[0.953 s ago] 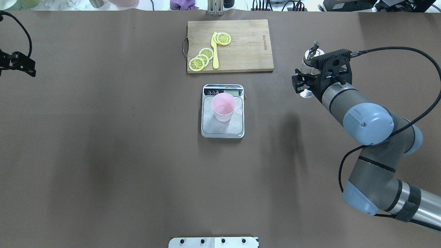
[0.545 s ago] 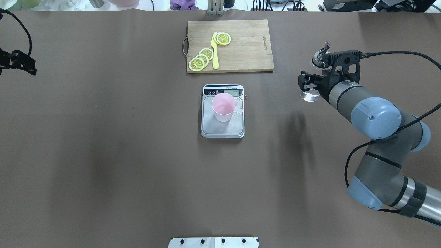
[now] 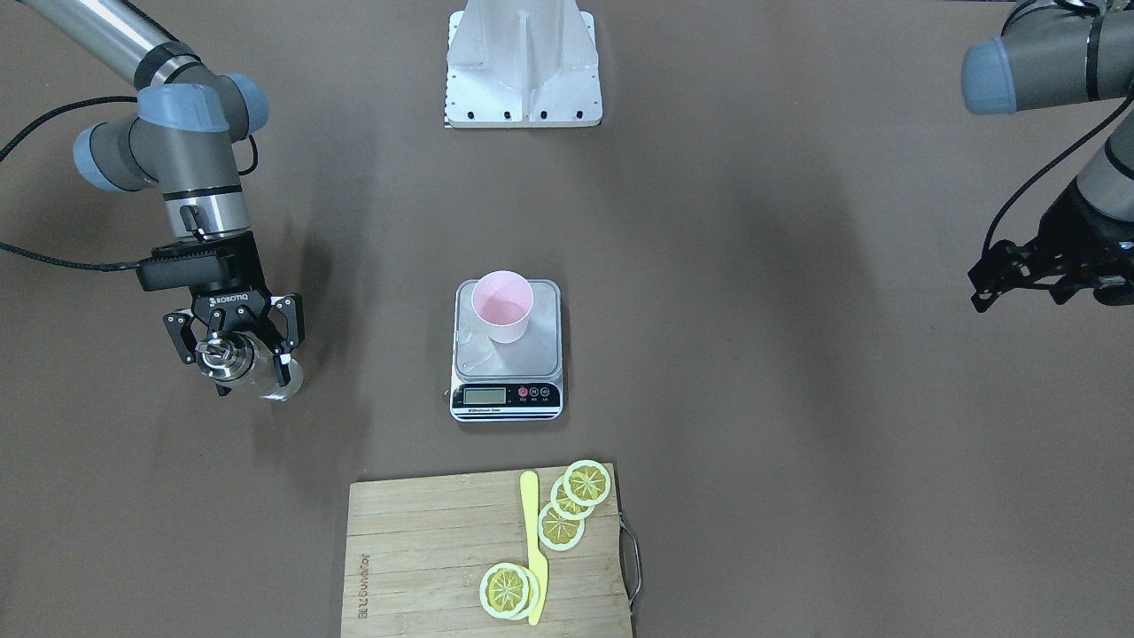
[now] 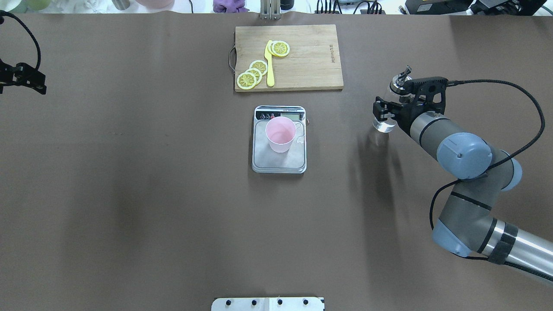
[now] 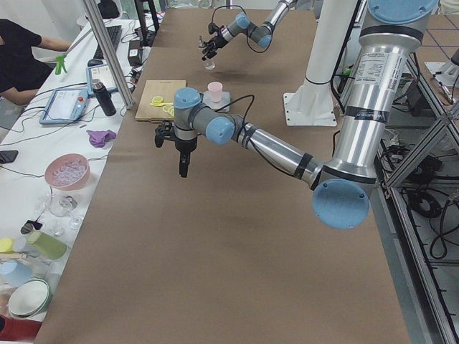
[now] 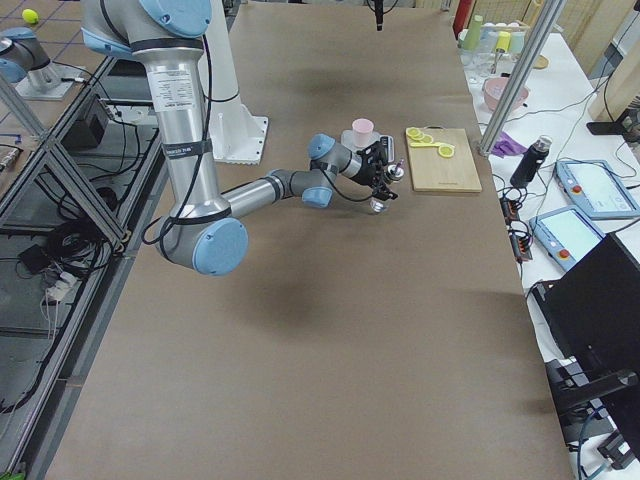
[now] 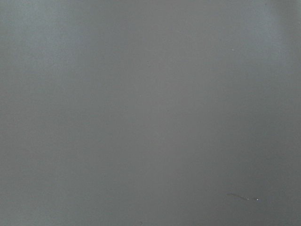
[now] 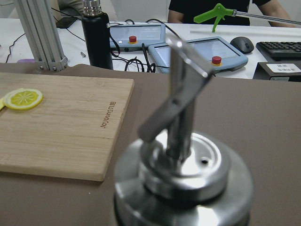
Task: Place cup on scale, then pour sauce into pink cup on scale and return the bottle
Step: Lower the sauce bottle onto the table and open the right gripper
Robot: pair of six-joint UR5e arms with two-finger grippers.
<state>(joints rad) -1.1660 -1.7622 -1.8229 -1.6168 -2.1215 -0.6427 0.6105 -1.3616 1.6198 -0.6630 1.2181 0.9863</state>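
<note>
Clamped around the bottle [image 3: 252,372], the right gripper [image 3: 235,341] holds it tilted, well away at three o'clock from the cup [image 4: 281,134], which stands on the scale [image 4: 279,162]. If the fingers let go before the base meets the table [image 4: 129,194], I judge the bottle could tip. Whether glass touches table is hard to make out. The left gripper [image 3: 1019,275] is open, holding nothing.

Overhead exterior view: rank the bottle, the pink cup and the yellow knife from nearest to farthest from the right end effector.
1. The bottle, held in the right end effector itself, at the table's right.
2. The pink cup, on the scale at centre.
3. The yellow knife, on the cutting board, far side.
</note>
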